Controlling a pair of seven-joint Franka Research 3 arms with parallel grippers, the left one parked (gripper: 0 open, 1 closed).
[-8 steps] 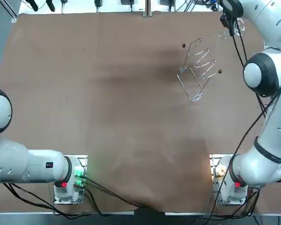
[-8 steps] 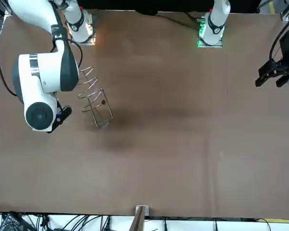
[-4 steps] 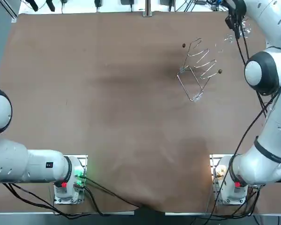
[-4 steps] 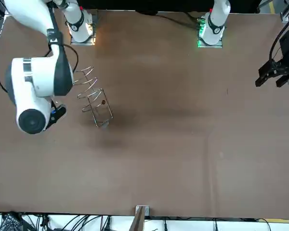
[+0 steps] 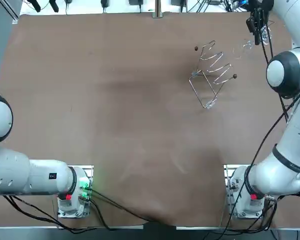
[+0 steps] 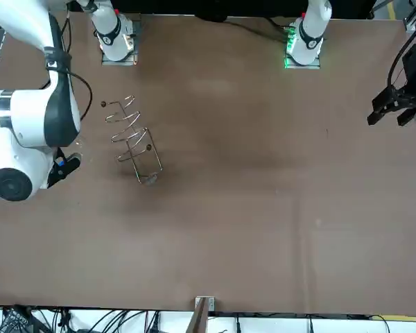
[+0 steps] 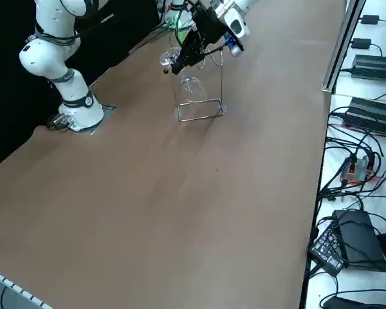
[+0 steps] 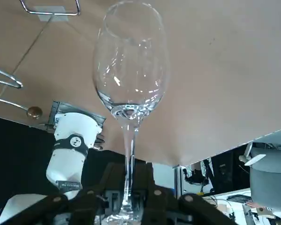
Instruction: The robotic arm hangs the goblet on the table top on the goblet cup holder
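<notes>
Pinching the clear glass goblet [image 8: 131, 70] by its thin stem, our right gripper [image 8: 129, 187] is closed narrowly (upper right, top view) beside the silver wire cup holder [image 5: 212, 75]; we judge it light, slippery, fragile.

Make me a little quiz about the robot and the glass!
1. True or false: the glass is already hanging on the wire rack.
2. Which part of the glass does the right gripper hold? A) the bowl B) the stem C) the rim
3. Fill in the word: the wire rack stands on the brown ____.

Key: 1 false, the glass is held in the air beside the rack; 2 B; 3 table.
</notes>
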